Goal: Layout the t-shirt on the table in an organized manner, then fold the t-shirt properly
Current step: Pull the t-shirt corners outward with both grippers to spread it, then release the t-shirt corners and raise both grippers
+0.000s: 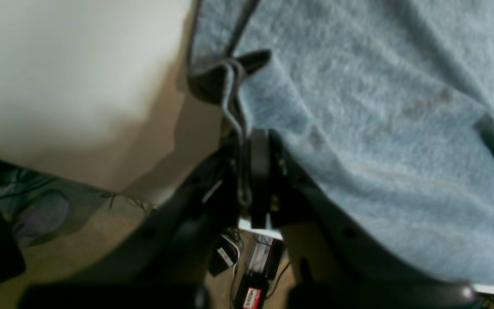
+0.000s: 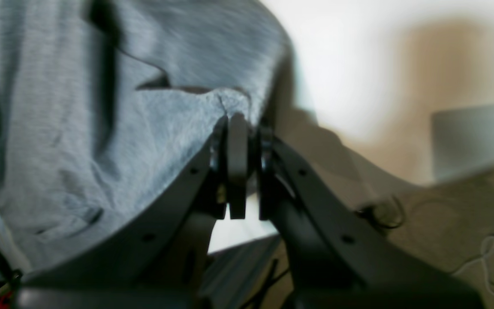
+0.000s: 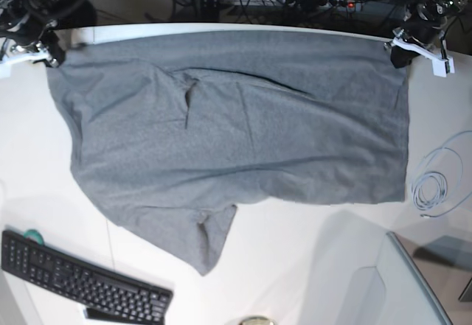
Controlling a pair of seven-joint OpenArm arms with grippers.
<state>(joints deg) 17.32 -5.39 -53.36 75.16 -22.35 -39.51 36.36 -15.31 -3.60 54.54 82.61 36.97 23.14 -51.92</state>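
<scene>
Grey t-shirt (image 3: 243, 133) stretched across the far part of the white table (image 3: 310, 259), pinched at both far corners.

The shirt was spread wide, one sleeve trailing toward the near edge, a crease running near its far-left part. Its far-right corner was pinched between the clenched fingers of the left gripper (image 1: 243, 128); its far-left corner was clamped likewise by the right gripper (image 2: 237, 124). A black keyboard (image 3: 81, 277) lay at the near left, and a coiled pale cable (image 3: 435, 189) rested just right of the shirt.
</scene>
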